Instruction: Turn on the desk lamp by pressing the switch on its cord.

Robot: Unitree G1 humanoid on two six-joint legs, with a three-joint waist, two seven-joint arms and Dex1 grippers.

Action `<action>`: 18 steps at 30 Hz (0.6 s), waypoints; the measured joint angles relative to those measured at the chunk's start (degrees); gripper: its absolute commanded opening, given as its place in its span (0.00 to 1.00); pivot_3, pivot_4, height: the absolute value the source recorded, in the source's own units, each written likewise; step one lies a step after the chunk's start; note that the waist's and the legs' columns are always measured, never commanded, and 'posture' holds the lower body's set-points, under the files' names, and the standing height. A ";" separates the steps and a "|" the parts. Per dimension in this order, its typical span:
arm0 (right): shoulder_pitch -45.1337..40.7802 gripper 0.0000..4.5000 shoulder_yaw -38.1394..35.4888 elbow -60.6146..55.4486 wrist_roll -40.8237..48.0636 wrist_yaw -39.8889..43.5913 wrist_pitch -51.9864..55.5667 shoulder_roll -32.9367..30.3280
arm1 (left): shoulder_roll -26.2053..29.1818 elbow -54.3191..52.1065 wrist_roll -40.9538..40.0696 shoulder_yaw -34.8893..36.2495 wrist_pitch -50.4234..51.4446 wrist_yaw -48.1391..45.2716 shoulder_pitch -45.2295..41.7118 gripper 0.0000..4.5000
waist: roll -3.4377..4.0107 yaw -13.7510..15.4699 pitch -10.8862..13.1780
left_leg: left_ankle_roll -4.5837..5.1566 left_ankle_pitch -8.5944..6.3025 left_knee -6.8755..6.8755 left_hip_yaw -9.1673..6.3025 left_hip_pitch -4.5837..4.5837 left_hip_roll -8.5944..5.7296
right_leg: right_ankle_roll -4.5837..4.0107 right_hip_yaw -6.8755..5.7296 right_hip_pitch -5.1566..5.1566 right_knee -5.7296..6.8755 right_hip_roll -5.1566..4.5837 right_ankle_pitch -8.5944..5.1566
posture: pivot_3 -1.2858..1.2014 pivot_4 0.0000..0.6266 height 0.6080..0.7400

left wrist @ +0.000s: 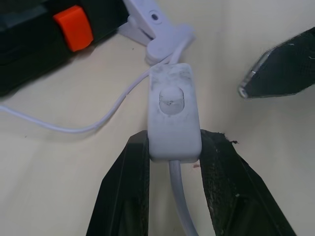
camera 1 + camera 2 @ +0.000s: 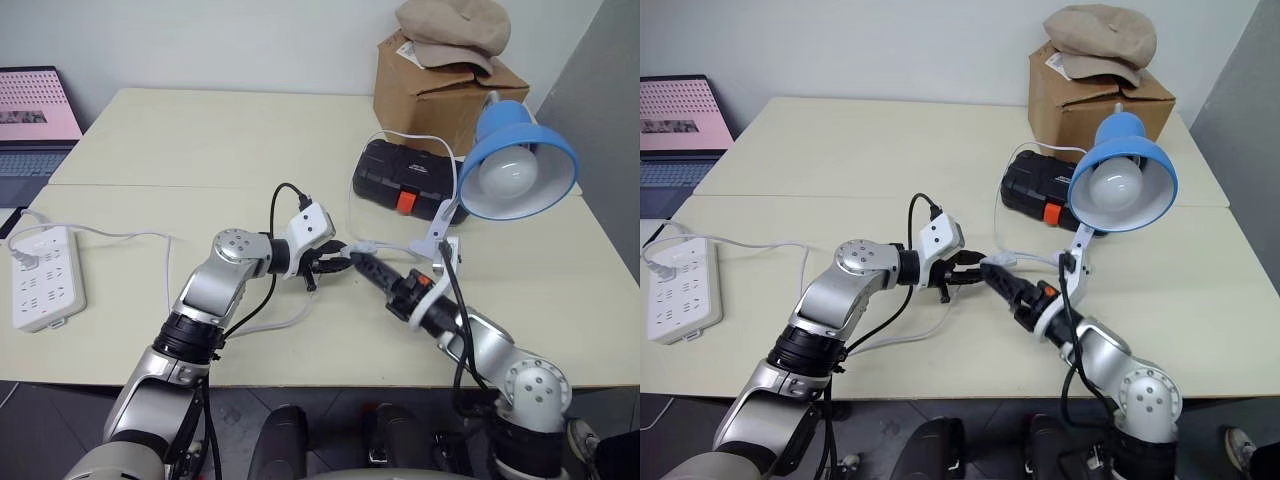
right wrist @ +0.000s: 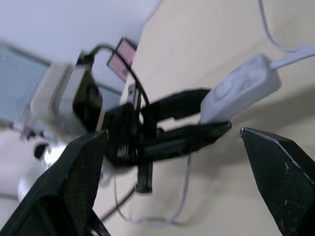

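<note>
From the head camera, the left gripper (image 2: pixel 335 259) is clenched on the switch (image 2: pixel 362 247), holding it just above the table (image 2: pixel 200 140). The right gripper (image 2: pixel 362 264) points straight at it from the opposite side, its fingers spread apart and one tip just beside the switch. The desk lamp (image 2: pixel 518 158) rises beyond and to the right of the two grippers, its blue shade and white bulb tilted toward the camera, its white clip base just past the switch. A black case (image 2: pixel 405 177) lies behind the clip, a cardboard box (image 2: pixel 440 85) with a cap (image 2: pixel 455 30) on it farther back. A power strip (image 2: pixel 42 275) lies well off to the left of the left gripper, a laptop (image 2: pixel 35 115) beyond it.

In the left wrist view, the two black fingers (image 1: pixel 130 191) squeeze the near end of the white switch from both sides; its oval rocker faces up. The cord (image 1: pixel 181 201) leaves it toward the wrist, and more cord curves away past the clip. A tip of the right gripper shows just beside the switch, apart from it.

In the right wrist view, that gripper's own fingers (image 3: pixel 280 179) stand wide open, and the switch sits between them ahead, clamped in the left gripper.
</note>
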 measured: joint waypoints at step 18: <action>-2.27 1.00 1.60 8.65 1.19 -4.94 -10.47 1.94 | -0.76 -4.04 -1.98 0.46 8.25 2.96 -0.92 0.24 | 0.01 -0.30 0.00 | 0.00 0.00 0.00 0.00 -0.02 -0.01 | 0.02 0.01 -0.02 0.00 0.00 0.01 | 0.52 0.24 1.00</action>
